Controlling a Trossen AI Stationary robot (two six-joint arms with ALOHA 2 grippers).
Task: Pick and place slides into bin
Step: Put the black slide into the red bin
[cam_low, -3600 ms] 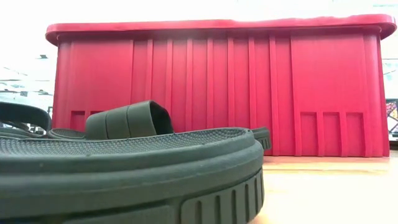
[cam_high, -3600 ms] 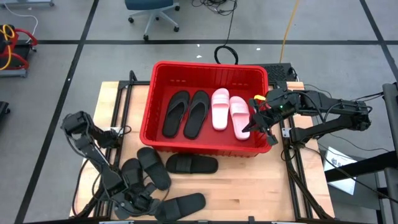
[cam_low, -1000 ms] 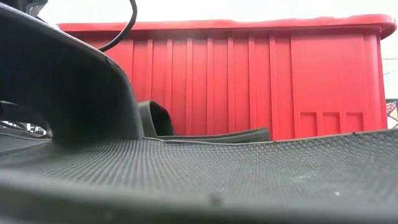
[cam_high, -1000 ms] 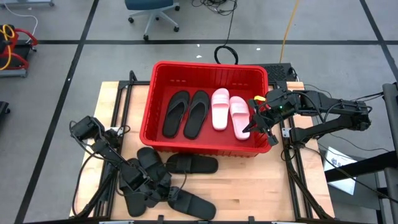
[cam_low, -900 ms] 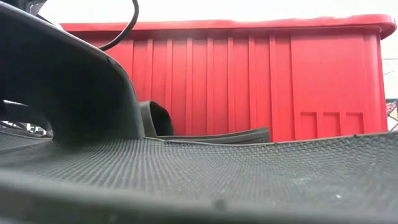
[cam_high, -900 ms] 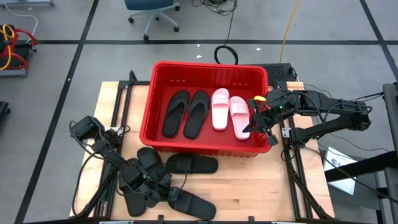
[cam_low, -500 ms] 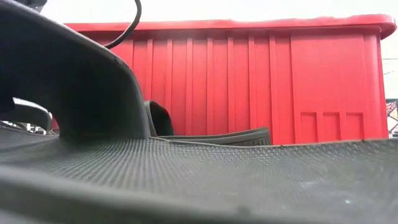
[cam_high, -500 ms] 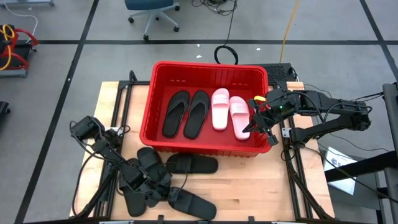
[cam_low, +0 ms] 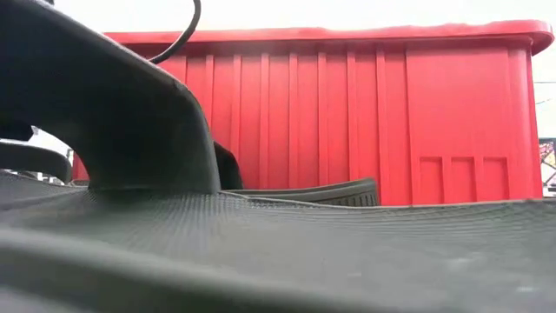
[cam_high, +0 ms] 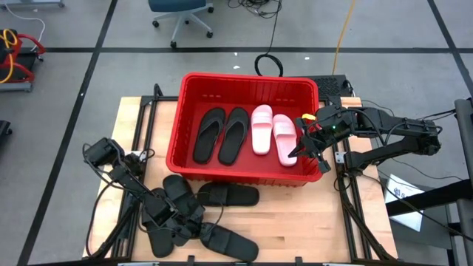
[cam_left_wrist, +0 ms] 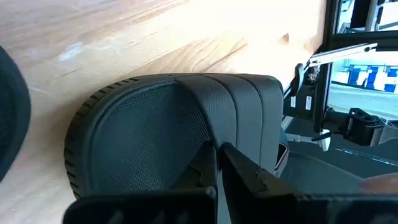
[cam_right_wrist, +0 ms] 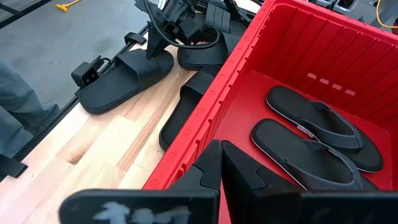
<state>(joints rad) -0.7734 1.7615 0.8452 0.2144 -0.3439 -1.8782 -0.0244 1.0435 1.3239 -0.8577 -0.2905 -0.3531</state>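
The red bin [cam_high: 247, 76] stands mid-table and holds two black flip-flops [cam_high: 224, 135] and two pink slides [cam_high: 273, 134], all lying flat. A black slide [cam_high: 230, 243] lies sole down by the table's near edge and fills the low view [cam_low: 347, 252]. My left gripper [cam_high: 194, 230] sits at its strap end, shut on the strap. My right gripper [cam_high: 301, 144] hangs shut over the bin's right side, above the pink slides, with nothing in it. My left gripper pinches the edge of the black slide's wide strap [cam_left_wrist: 208, 134] between its two fingers. It comes from the table's left, slanting down, and the slide rests sole down on the wood.
More black slides lie on the table in front of the bin: one along its near wall [cam_high: 228, 194], two at the left [cam_high: 182, 198] [cam_high: 157, 238]. Bare wood shows at the near right [cam_high: 295, 229]. An office chair [cam_high: 181, 15] stands on the floor beyond.
The black slide at the near edge has slid a little toward the table's right, still flat on the wood. In the low view its strap has moved rightward in front of the bin.
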